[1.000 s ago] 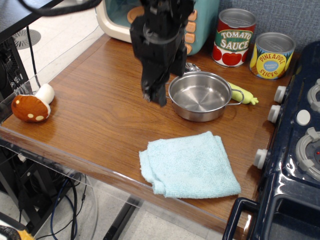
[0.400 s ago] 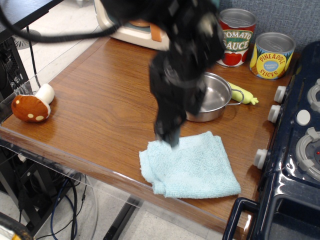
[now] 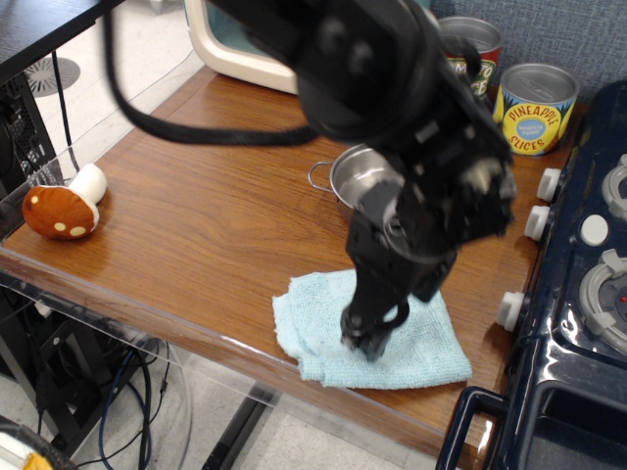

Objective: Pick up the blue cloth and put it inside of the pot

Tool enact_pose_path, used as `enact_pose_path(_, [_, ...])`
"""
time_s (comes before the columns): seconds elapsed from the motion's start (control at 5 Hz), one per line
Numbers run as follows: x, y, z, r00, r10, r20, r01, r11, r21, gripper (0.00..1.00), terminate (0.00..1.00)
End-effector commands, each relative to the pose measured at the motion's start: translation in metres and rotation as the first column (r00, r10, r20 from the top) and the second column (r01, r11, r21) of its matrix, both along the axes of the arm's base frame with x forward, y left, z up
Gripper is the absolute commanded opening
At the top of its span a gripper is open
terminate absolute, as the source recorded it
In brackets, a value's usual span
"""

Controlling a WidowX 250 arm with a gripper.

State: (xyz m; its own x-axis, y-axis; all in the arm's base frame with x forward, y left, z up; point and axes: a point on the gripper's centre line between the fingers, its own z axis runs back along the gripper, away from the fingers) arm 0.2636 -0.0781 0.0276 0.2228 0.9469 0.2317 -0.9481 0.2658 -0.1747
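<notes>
The blue cloth (image 3: pixel 313 328), a pale aqua terry towel, lies flat near the table's front edge. My black gripper (image 3: pixel 367 338) points down and touches the middle of the cloth; the arm hides much of the cloth behind it. The fingers are open. The shiny steel pot (image 3: pixel 355 176) stands behind the cloth, mostly hidden by my arm; its left rim and one wire loop handle (image 3: pixel 320 177) show.
A brown toy mushroom (image 3: pixel 62 208) lies at the table's left edge. A pineapple slices can (image 3: pixel 535 108) and a tomato sauce can (image 3: pixel 473 51) stand at the back right. A dark blue toy stove (image 3: pixel 588 284) flanks the right side. A toy appliance (image 3: pixel 230 44) sits at the back.
My arm has swung from beside the pot toward the front right and dropped onto the cloth. It now covers most of the pot. The cloth has not moved.
</notes>
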Motion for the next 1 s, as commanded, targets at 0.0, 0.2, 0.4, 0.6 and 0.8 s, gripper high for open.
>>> enact_pose_path(0.0, [0.006, 0.025, -0.014, 0.998, 0.059, -0.023, -0.058, 0.998, 0.036, 1.00, 0.00])
enact_pose_path(0.2, [0.008, 0.047, -0.028, 0.992, 0.112, -0.054, -0.106, 0.990, 0.093, 1.00, 0.00])
enact_pose_path(0.4, [0.016, 0.081, -0.027, 0.973, 0.224, -0.049, -0.216, 0.969, 0.120, 1.00, 0.00])
enact_pose_path(0.6, [0.018, 0.125, -0.026, 0.922, 0.382, -0.052, -0.371, 0.916, 0.151, 1.00, 0.00])
enact_pose_path(0.8, [0.016, 0.161, -0.016, 0.859, 0.510, -0.033, -0.498, 0.850, 0.174, 1.00, 0.00])
